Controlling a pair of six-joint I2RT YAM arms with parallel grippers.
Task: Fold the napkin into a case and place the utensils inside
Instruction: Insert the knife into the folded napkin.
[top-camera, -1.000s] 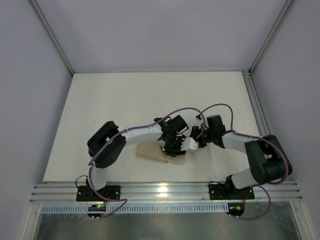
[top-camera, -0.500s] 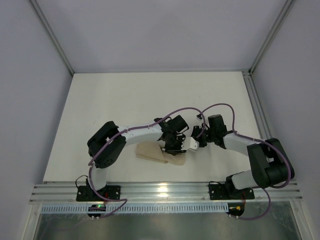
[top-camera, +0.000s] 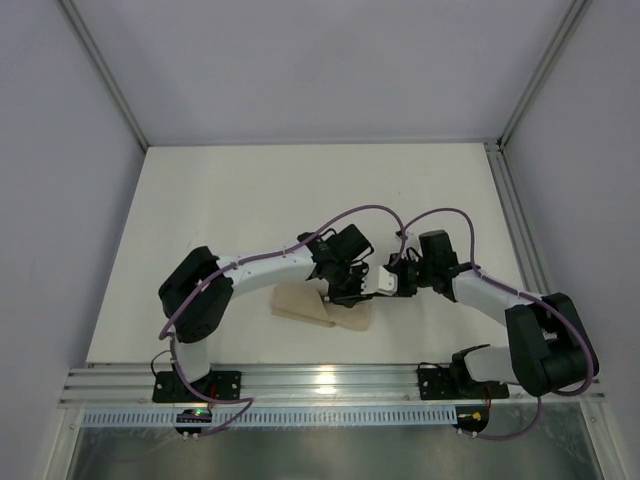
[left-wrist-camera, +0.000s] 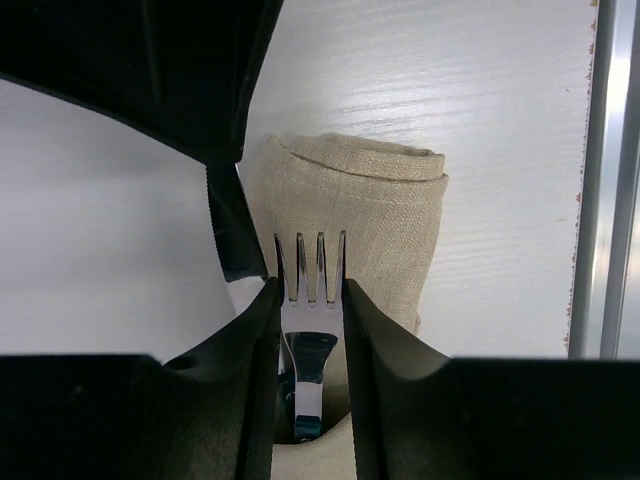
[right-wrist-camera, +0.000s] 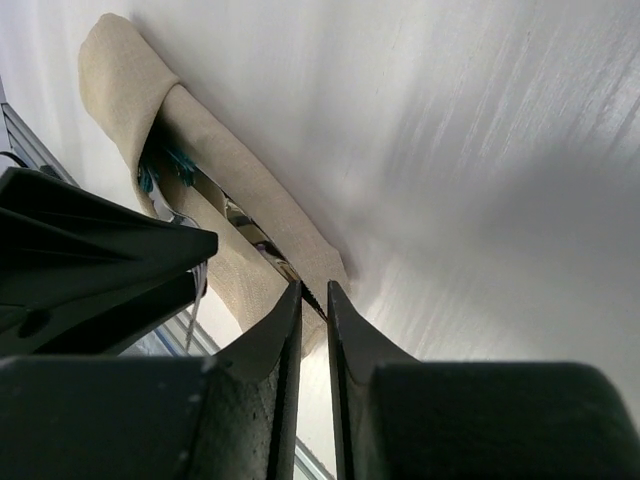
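Now L fingers (left-wrist-camera: 255, 380) narrow, clamped on fork (left-wrist-camera: 310, 300).

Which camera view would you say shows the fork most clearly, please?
The left wrist view: the fork, tines and neck, sits sharply between the fingers of the left gripper, over the case. Top external hides it beneath the arms; right wrist shows it too, but partly hidden by the left gripper's fingertips.
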